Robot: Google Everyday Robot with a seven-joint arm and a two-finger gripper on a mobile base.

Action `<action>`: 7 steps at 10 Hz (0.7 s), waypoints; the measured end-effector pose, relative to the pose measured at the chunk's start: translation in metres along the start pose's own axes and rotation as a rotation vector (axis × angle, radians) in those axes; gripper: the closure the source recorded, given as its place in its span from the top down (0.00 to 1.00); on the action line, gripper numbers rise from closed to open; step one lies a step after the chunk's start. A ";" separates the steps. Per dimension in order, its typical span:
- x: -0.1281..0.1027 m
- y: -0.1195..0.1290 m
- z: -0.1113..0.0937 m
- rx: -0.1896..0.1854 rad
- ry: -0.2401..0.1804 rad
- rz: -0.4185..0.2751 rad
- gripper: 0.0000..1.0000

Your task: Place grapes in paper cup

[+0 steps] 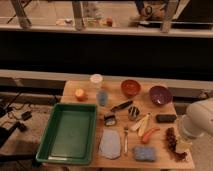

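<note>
Now for a Gentle Grab

Down at the near right corner of the bench (116,92), the gripper (181,148) hangs with its jaws apart, just beside the grapes (171,137). It should close softly around the middle of the bunch, keeping off the carrot (149,134). Far back on the left waits the paper cup (96,80), just behind the blue tumbler (102,97).

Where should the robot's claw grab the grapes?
Probably around the middle of the grapes, from straight above, pinching across the narrow width, since the bunch lies flat and long. The open claw hangs by its front right end.
</note>
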 end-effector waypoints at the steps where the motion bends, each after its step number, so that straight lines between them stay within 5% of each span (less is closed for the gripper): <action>1: 0.007 0.000 0.007 -0.009 -0.001 0.017 0.80; 7: 0.008 0.002 0.009 -0.021 0.001 0.016 0.80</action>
